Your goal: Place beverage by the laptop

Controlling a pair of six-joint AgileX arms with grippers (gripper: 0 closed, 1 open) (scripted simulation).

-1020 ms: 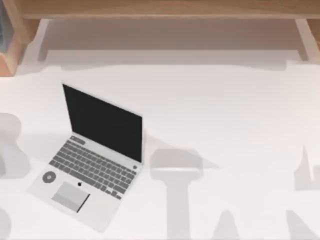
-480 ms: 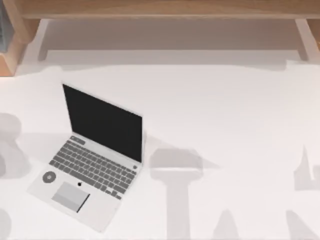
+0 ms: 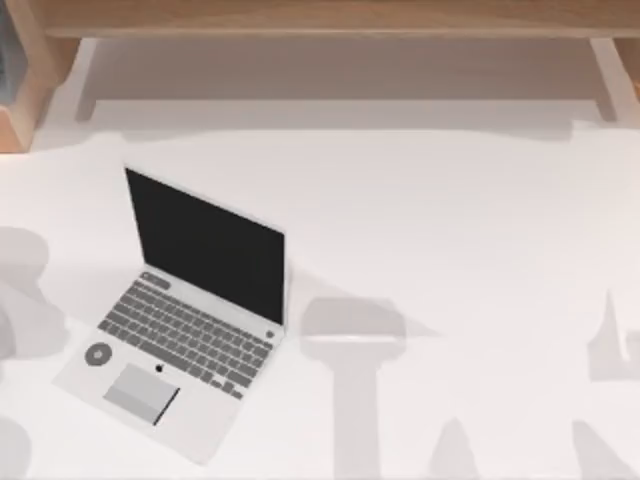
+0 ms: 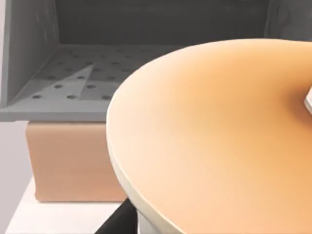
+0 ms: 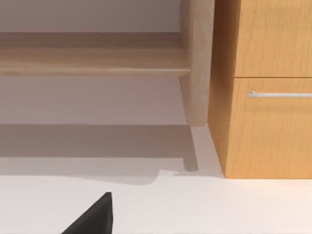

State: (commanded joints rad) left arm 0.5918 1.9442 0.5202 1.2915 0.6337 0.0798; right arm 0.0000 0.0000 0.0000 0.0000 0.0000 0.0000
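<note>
The beverage's orange dome lid (image 4: 209, 136) looms very close in the left wrist view, with a bit of its white straw (image 4: 308, 100) at the picture's edge. My left gripper (image 4: 146, 228) is shut on the beverage, and one dark finger (image 4: 116, 222) lies against the cup's pale side under the lid. The laptop (image 3: 185, 320) stands open on the left half of the white table, its black screen upright and its keyboard and trackpad toward the front. In the right wrist view a dark part of my right gripper (image 5: 92, 217) hangs low over the table.
A wooden shelf (image 3: 320, 20) runs along the table's back edge. The left wrist view shows a grey perforated tray (image 4: 73, 83) on a wooden block (image 4: 73, 161). A wooden drawer cabinet (image 5: 268, 97) with a metal handle stands ahead of the right gripper. Arm shadows fall on the table (image 3: 450, 230).
The arm shadow at the table's left edge has spread a little to the right. The laptop and the other shadows have not moved.
</note>
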